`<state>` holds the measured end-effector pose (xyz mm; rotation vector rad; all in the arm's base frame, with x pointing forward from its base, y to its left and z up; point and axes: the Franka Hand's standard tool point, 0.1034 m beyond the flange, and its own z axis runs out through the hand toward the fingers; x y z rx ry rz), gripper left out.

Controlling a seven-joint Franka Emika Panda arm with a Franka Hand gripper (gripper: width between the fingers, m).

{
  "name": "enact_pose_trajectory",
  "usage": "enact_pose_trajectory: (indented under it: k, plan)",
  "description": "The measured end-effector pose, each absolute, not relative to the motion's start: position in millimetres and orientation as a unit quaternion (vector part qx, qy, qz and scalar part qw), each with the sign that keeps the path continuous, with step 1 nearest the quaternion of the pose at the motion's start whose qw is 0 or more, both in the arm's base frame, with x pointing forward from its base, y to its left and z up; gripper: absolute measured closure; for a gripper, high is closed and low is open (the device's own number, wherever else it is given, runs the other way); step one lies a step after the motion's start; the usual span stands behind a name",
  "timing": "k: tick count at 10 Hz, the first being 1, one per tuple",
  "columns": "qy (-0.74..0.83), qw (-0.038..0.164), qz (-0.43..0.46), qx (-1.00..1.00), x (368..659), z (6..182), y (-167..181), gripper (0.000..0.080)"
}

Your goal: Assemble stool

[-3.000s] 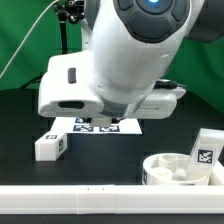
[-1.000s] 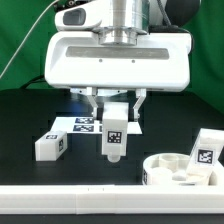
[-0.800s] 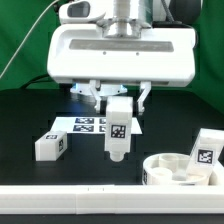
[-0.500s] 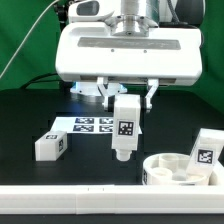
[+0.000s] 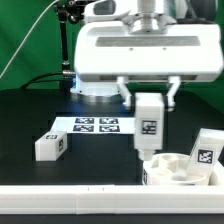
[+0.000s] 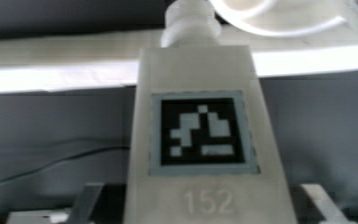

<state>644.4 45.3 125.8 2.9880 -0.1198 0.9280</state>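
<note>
— Stool seat (image 5: pixel 152 176), where's that sitting?
— On the table at the exterior view's right, hollow side up, near the rail (image 5: pixel 70 198).
— And the leg (image 5: pixel 149 130)? A second ago it hung over the marker board (image 5: pixel 95 125).
— It has travelled toward the exterior view's right since then. Now it hangs upright, peg down, with its lower end just over the seat's rim. Whether it touches yet, I can't tell; it looks just clear.
— So the carry is about done?
— I'd say so. What's left is lining the peg up with a socket and lowering it. In the wrist view the tip already points at the seat.
— The claw (image 5: pixel 150 100)?
— Narrow, clamped on the leg's upper part, a finger on either side. It touches nothing else.
— Other legs?
— A spare leg (image 5: pixel 51 145) lies well apart at the exterior view's left. A third leg (image 5: pixel 205 150) stands in the seat at the exterior view's right.
</note>
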Motion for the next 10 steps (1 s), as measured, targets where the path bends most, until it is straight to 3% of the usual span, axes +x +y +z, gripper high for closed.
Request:
enact_pose_trajectory:
  k: [10]
  plan:
    - [-0.017,0.014,0.306,0.952,634.3,109.7,56.4,0.0461]
